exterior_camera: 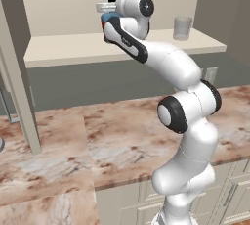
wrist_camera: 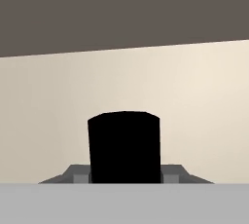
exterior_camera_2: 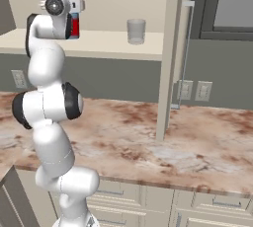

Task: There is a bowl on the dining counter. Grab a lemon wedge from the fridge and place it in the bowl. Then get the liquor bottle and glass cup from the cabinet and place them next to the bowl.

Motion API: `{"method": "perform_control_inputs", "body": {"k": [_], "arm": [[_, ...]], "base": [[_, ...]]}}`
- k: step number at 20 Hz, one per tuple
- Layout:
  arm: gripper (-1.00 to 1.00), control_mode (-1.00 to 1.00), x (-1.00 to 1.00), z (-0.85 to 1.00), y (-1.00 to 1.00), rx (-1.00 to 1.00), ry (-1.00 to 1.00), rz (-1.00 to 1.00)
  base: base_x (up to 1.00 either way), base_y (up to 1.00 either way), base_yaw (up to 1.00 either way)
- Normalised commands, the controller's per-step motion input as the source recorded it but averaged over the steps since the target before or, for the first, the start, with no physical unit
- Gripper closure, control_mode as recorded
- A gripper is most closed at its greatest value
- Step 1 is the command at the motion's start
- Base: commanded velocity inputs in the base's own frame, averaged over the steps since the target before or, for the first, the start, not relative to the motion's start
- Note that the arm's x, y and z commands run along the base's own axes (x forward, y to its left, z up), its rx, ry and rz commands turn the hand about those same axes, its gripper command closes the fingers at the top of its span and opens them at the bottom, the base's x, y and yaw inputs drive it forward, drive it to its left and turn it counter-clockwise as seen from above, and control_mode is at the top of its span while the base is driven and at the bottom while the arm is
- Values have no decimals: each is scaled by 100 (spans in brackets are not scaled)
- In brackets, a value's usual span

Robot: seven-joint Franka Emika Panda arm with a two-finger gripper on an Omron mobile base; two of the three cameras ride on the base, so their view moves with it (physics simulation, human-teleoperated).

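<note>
Up in the open cabinet, the gripper (exterior_camera: 108, 12) has its jaws half closed around the liquor bottle (exterior_camera_2: 75, 25), black cap (wrist_camera: 124, 146) dead centre, standing mid-shelf (exterior_camera: 73, 48). Lift straight before pulling out, I'd say, and steer away from the glass cup (exterior_camera: 182, 28) near the shelf's right end.

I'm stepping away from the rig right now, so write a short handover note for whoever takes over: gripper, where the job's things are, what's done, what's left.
Gripper: up inside the open cabinet, closed around the liquor bottle; the hand view has the bottle's black cap between the fingers.
Bottle: at shelf level, not lifted out; whether it has left the shelf I cannot tell.
Glass cup: upright on the same shelf, further right, untouched.
Done: bottle gripped.
Left: carry the bottle to the bowl, then come back for the cup. Bowl and lemon wedge can't be checked from these views.
</note>
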Motion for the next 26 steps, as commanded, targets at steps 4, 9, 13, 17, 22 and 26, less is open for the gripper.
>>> {"method": "perform_control_inputs", "body": {"k": [4,9,13,17,22,26], "arm": [[100,-100,-12,-6,0,0,0,0],[100,-100,-82,-11,0,0,-6,0],[100,-100,-100,-4,0,0,-17,-1],[100,-100,-100,0,-2,0,-15,0],[100,-100,-100,0,-28,2,-6,0],[100,-100,-100,0,-44,2,-5,6]], "base": [[0,0,0],[0,0,0],[0,0,0],[0,0,0],[0,0,0],[0,0,0]]}}
